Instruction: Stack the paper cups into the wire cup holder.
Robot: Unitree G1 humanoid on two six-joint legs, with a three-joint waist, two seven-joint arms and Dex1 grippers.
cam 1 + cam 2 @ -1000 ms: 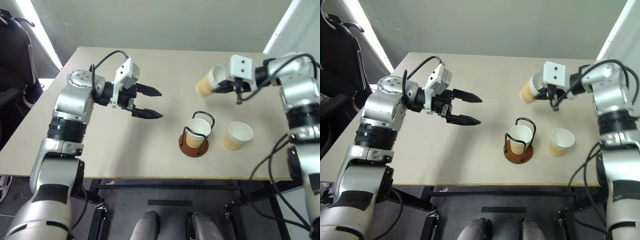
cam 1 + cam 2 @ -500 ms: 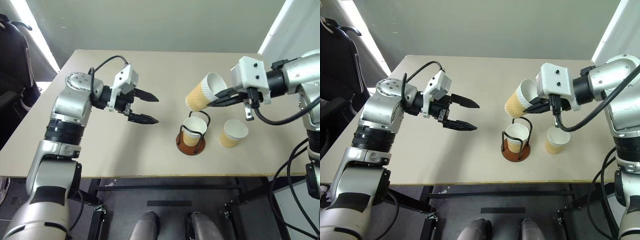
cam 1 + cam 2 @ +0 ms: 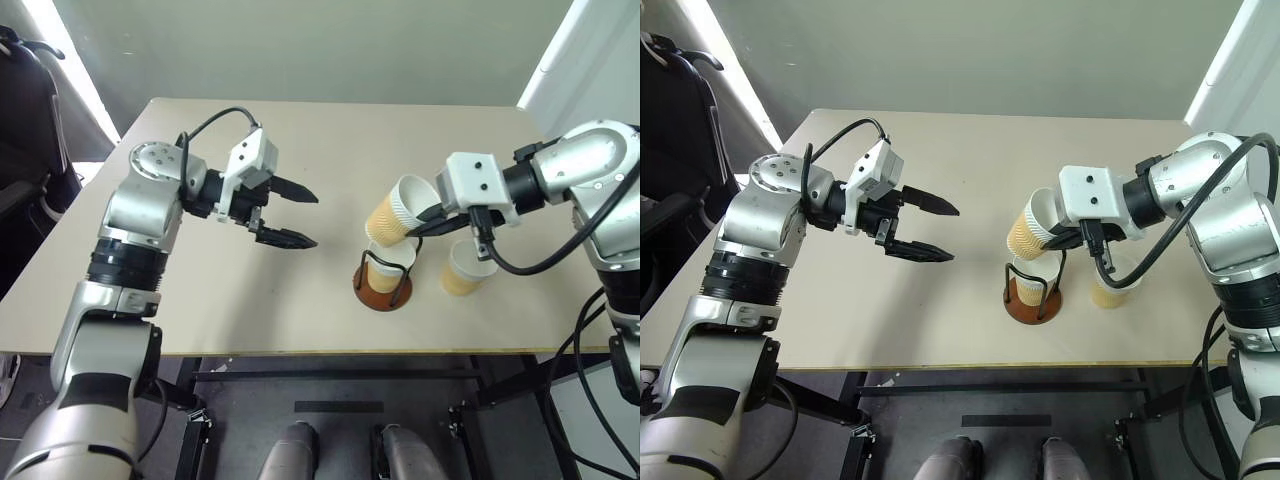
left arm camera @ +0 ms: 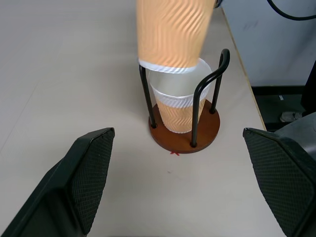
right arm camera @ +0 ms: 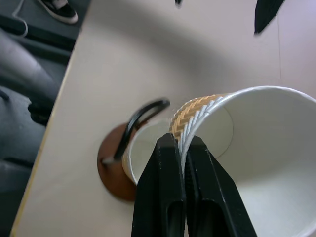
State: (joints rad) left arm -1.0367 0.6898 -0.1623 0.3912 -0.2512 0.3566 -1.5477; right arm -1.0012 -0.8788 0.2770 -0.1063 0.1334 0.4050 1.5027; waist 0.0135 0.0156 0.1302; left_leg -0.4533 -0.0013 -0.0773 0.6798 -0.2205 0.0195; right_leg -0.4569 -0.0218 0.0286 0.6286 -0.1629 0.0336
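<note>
The worktop (image 3: 300, 300) is a plain tan top, with a dark chair (image 3: 25, 110) at the far left of the frame. There are three paper cups and one wire cup holder (image 3: 385, 278).

The holder stands a little right of the middle of the left eye view, near the front edge. One cup (image 3: 388, 262) sits upright inside it. A second cup (image 3: 465, 270) stands on the worktop just beside the holder, on its right, partly hidden by the right arm.

The third cup (image 3: 398, 212) hangs tilted just above the holder, its bottom at the rim of the cup inside. The right gripper (image 5: 180, 163) is pinched tight on this cup's rim.

The left gripper (image 3: 295, 214) is spread wide with nothing in it. It hangs over the bare worktop in the middle left, well apart from the holder.
</note>
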